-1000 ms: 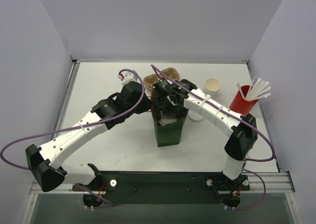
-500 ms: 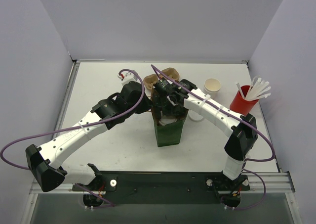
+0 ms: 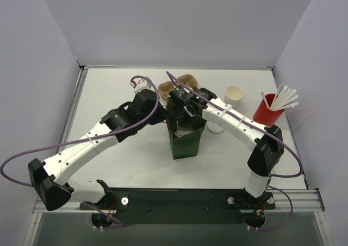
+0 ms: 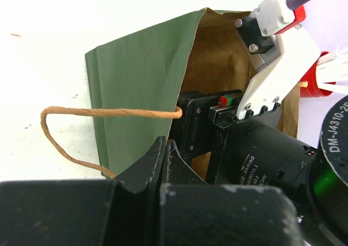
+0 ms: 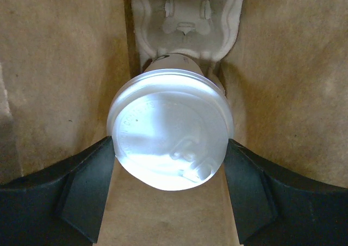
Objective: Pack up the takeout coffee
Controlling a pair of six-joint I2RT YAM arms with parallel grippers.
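Note:
A green paper bag stands open mid-table; its brown inside shows in the left wrist view. My right gripper reaches down into it. In the right wrist view the takeout coffee, a white cup with a flat white lid, sits between my right gripper's fingers, which press the lid's two sides. The cup's base rests in a pulp carrier at the bag's bottom. My left gripper is shut on the bag's rim by the twisted paper handle and also shows in the top view.
A white cup with a tan inside and a red cup of white straws stand at the right. Brown pulp carriers lie behind the bag. A white round object lies right of the bag. The right arm's wrist fills the bag's mouth.
The right gripper has stayed at the same depth in the bag with the cup. The left arm has not moved.

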